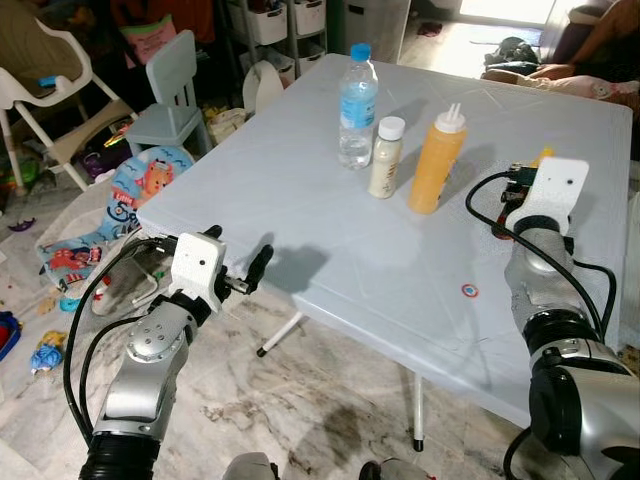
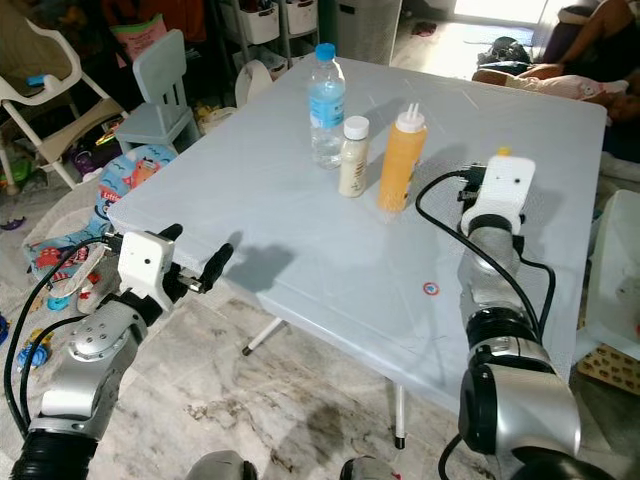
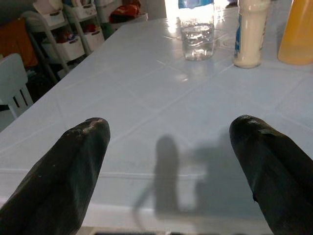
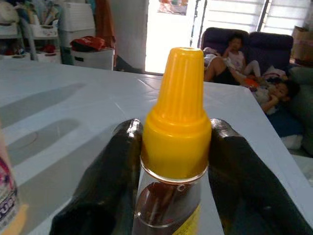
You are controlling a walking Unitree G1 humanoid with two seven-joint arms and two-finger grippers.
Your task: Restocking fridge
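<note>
Left arm: silver, reaching forward at the near-left edge of the table, above the floor.
Left gripper (image 3: 168,161): black fingers spread wide apart, nothing between them — they point across the tabletop towards the bottles.
Floor: pale veined marble tiles (image 1: 300,400) under the table's thin white legs.
Table: pale blue-white square plastic table (image 1: 300,200); a small red-and-blue round sticker (image 1: 469,290) lies on it near the right arm.
Right gripper (image 4: 173,147): closed around the top of a clear bottle with a ribbed yellow cone cap (image 4: 177,112), one black finger on each side of the cap's wide lower part; dark contents show through the plastic. It sits on the table's right side — in the head views the yellow tip (image 1: 543,155) shows behind the white wrist housing.
Middle of table: an orange squeeze bottle with a white nozzle (image 1: 437,160), a small cream bottle with a white cap (image 1: 385,158) just beside it, then a clear water bottle with a blue cap and blue label (image 1: 357,105), all upright and close together.
Left background: a pale grey child's chair (image 1: 170,100), a white high chair (image 1: 50,90), toys on a colourful mat.
Far background: white storage shelves; people resting on a dark sofa (image 4: 244,54).
</note>
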